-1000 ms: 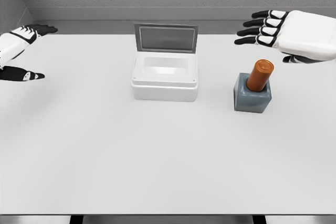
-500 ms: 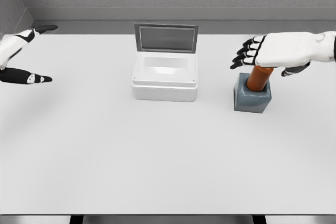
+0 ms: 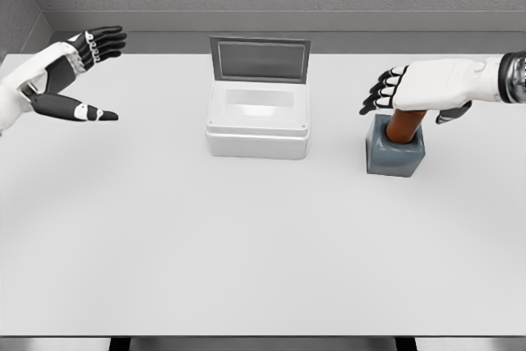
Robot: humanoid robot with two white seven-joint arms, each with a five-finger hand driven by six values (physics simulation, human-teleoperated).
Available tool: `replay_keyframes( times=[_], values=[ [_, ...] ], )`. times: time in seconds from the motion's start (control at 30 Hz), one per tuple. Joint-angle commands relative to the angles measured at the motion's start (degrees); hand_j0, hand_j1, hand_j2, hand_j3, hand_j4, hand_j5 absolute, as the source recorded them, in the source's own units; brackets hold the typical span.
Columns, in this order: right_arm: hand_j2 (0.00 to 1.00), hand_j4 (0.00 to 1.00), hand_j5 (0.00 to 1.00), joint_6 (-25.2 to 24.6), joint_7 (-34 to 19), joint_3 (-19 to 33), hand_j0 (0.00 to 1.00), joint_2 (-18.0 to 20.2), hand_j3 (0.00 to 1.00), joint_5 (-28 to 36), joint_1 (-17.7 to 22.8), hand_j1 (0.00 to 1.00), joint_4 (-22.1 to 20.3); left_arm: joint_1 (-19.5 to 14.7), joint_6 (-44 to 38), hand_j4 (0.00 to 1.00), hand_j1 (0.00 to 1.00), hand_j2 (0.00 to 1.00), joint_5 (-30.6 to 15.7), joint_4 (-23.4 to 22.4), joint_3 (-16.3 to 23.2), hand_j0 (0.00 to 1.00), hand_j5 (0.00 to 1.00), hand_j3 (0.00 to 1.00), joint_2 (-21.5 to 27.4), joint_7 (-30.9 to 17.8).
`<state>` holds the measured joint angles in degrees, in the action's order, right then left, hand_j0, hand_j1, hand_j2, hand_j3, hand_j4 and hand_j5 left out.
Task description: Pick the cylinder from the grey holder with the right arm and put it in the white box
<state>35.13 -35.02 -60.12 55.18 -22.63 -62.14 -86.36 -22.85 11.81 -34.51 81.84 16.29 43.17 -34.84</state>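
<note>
An orange-brown cylinder (image 3: 404, 124) stands tilted in a grey holder (image 3: 395, 152) at the table's right. My right hand (image 3: 411, 88) hovers flat just over the cylinder's top and hides it; its fingers (image 3: 379, 94) are spread and point left, with the thumb on the far right side. It holds nothing. The white box (image 3: 258, 119) sits at the table's middle back with its grey lid (image 3: 259, 59) raised, and its inside looks bare. My left hand (image 3: 70, 71) hangs open at the far left, above the table.
A grey wall runs along the table's back edge. The table's front edge (image 3: 263, 336) lies at the bottom of the view. A wide stretch of white tabletop (image 3: 246, 236) separates the box and holder from that edge.
My right hand has come down and leftward from the back right to sit over the cylinder's top. My left hand has moved inward and risen, fingers spread.
</note>
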Motion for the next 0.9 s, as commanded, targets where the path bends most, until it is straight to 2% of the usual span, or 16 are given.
replay_keyframes(
  times=[0.0, 0.23, 0.3, 0.4, 0.5, 0.63, 0.77, 0.8, 0.87],
  values=[
    [1.00, 1.00, 1.00, -0.1, 0.0, 0.1, 1.00, -0.3, 1.00, -0.4, -0.1, 1.00, 0.5, 0.0, -1.1, 1.00, 1.00, 1.00, -0.3, -0.1, 0.9, 1.00, 1.00, 1.00, -1.2, -0.2],
    [0.99, 0.99, 0.99, -0.1, 0.0, 0.1, 0.99, -1.2, 0.99, -1.1, 0.0, 0.99, 1.1, -0.2, -1.3, 1.00, 1.00, 1.00, -0.2, -1.0, 0.9, 1.00, 1.00, 1.00, -2.1, -0.2],
    [0.97, 0.97, 0.97, -0.1, 0.0, 0.0, 0.97, -1.2, 0.97, -1.3, 0.0, 0.97, 0.9, -3.6, -3.6, 1.00, 1.00, 1.00, -0.4, -6.6, 1.3, 1.00, 1.00, 1.00, -5.1, -0.2],
    [0.90, 0.90, 0.90, -0.1, 0.0, -0.7, 0.90, -1.2, 0.90, -1.7, 0.0, 0.90, 0.9, -6.8, -4.2, 1.00, 1.00, 1.00, -0.3, -12.0, 1.3, 1.00, 1.00, 1.00, -7.3, -0.2],
    [0.84, 0.84, 0.84, -0.1, 0.0, -0.8, 0.84, -1.2, 0.84, -1.8, 0.0, 0.84, 1.0, -9.9, -4.0, 1.00, 1.00, 1.00, -0.1, -17.4, 3.3, 1.00, 1.00, 1.00, -9.0, -0.2],
    [0.75, 0.75, 0.75, -0.1, 0.0, -0.8, 0.75, -1.1, 0.75, -1.8, 0.0, 0.75, 1.0, -10.5, -3.9, 1.00, 1.00, 1.00, 0.0, -18.3, 4.4, 1.00, 1.00, 1.00, -9.4, -0.2],
    [0.75, 0.75, 0.75, -0.1, 0.0, -0.8, 0.75, -1.1, 0.75, -1.9, 0.0, 0.75, 0.7, -11.1, -4.0, 1.00, 1.00, 1.00, 0.1, -19.2, 4.5, 1.00, 1.00, 1.00, -9.5, -0.2],
    [0.72, 0.72, 0.72, -0.1, 0.0, -0.8, 0.72, -1.2, 0.72, -1.9, 0.0, 0.72, 0.6, -11.2, -4.0, 1.00, 1.00, 1.00, 0.1, -19.6, 4.5, 1.00, 1.00, 1.00, -9.5, -0.2],
    [0.70, 0.70, 0.70, -0.1, 0.0, -0.8, 0.70, -1.1, 0.70, -1.9, 0.0, 0.70, 0.6, -12.7, -4.0, 1.00, 1.00, 1.00, 0.1, -21.9, 4.5, 1.00, 1.00, 1.00, -10.6, -0.2]
  ],
)
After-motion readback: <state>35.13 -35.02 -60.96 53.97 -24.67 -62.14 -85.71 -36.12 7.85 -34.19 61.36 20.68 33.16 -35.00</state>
